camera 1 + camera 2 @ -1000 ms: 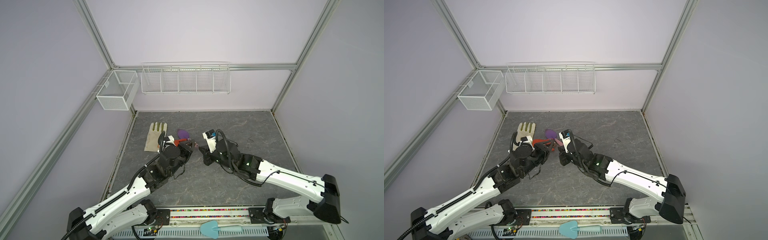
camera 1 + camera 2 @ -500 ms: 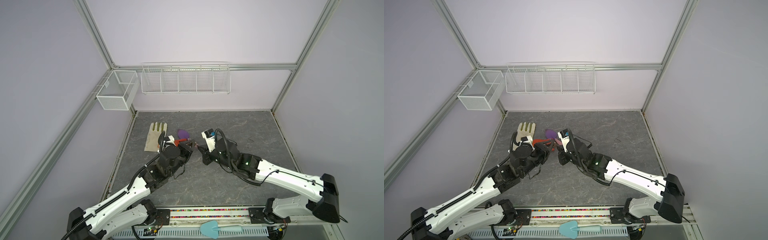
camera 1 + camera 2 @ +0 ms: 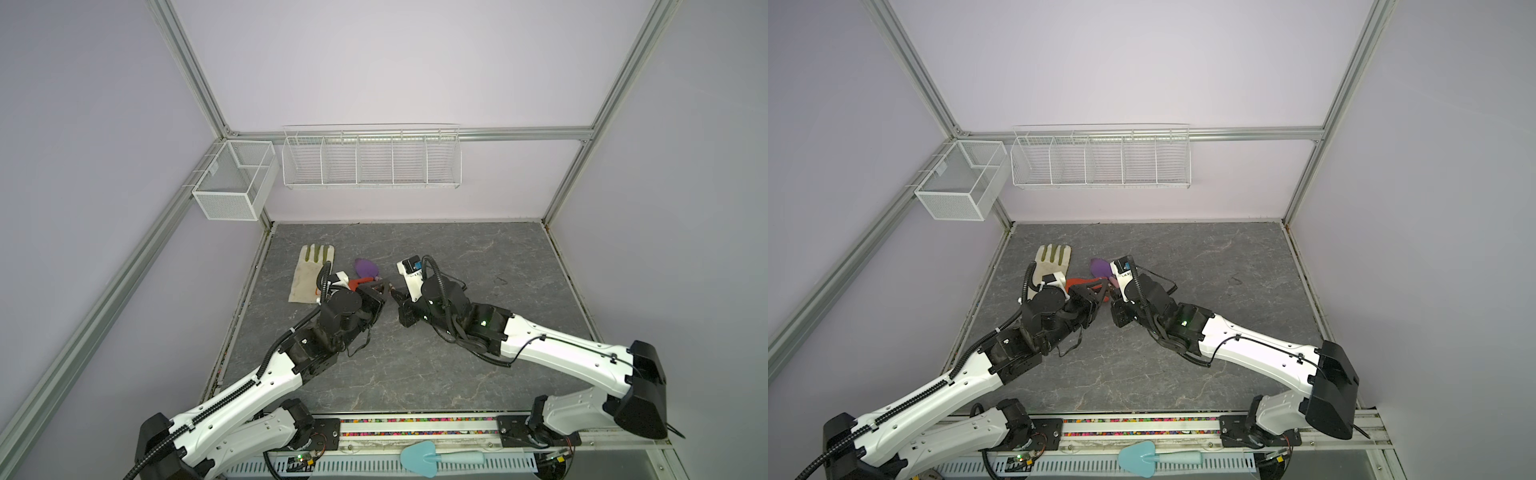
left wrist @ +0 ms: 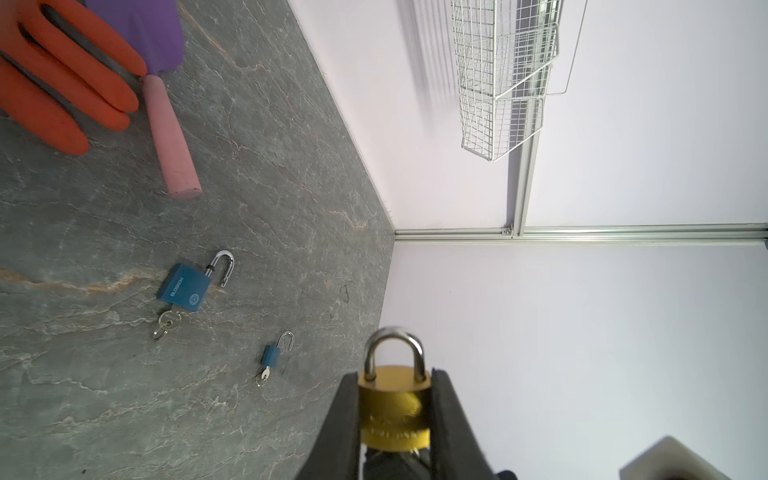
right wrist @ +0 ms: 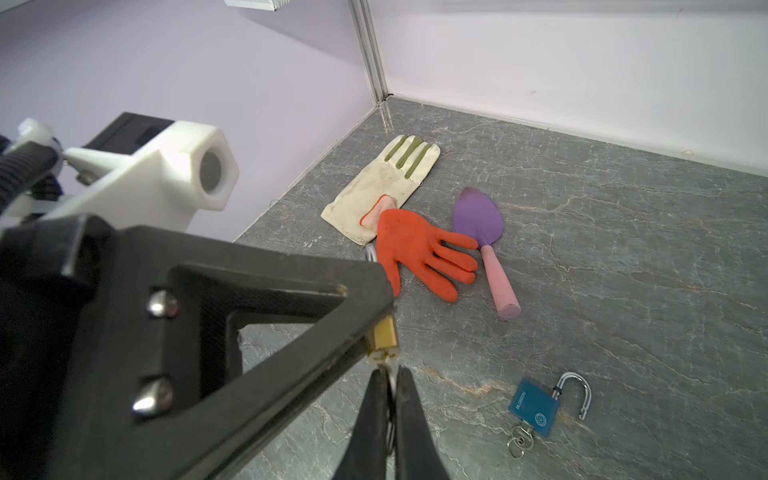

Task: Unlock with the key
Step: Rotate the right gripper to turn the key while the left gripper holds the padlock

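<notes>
1. Left gripper (image 4: 395, 376) is clenched on the brass padlock (image 4: 392, 409), whose shackle is closed, and holds it clear of the bench (image 4: 124, 374).
2. Right gripper (image 5: 388, 374) is pinched tight on the key (image 5: 390, 384) at the padlock's underside. Whether the key sits in the keyhole cannot be told.
3. Both grippers meet near the orange glove (image 5: 419, 253) and the purple trowel (image 5: 478, 216).
4. A large blue padlock (image 4: 183, 286) and a small blue padlock (image 4: 272, 355) lie on the bench, shackles open.

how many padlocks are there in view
3: a brass padlock held by the left gripper; a larger blue padlock and a small blue padlock lying on the grey table. Others may be hidden.
</notes>
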Controlling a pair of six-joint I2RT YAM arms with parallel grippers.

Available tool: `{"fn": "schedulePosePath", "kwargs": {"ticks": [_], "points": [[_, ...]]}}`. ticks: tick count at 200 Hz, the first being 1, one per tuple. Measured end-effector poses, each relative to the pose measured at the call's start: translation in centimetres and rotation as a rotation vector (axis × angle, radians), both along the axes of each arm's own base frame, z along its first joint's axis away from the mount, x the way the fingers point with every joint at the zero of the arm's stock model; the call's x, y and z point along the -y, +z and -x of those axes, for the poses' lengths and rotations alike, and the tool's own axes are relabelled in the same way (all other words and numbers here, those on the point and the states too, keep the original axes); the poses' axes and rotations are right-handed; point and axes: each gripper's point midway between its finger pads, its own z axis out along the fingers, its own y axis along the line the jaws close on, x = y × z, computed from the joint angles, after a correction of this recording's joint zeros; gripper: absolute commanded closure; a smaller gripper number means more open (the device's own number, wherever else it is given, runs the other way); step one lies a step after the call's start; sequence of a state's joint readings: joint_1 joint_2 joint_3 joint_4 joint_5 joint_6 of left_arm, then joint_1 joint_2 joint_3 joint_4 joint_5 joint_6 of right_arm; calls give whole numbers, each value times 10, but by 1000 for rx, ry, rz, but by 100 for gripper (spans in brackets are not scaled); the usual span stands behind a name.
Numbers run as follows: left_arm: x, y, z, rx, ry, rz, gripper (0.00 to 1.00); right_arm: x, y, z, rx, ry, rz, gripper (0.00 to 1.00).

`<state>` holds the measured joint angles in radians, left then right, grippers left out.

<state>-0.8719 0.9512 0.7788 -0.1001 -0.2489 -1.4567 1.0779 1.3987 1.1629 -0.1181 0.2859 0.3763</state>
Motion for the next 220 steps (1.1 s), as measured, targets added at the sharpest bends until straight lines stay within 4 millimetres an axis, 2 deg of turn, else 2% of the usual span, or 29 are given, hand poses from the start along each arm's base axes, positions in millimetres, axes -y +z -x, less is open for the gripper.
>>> {"fn": "schedulePosePath", "kwargs": {"ticks": [30,64,132,175,220], "points": [[2,12,-4,28,-7,-8,100,1,12,-4,-1,-1,-23,94],[3,17,-2,53,-23,-25,100,1,17,-2,-78,35,-71,94],[1,39,12,168,-85,47,100,3,41,12,-266,101,-256,94],[2,51,19,228,-115,64,100,6,52,19,-305,118,-309,94],[3,52,19,248,-122,48,100,7,52,19,-304,119,-303,94]]}}
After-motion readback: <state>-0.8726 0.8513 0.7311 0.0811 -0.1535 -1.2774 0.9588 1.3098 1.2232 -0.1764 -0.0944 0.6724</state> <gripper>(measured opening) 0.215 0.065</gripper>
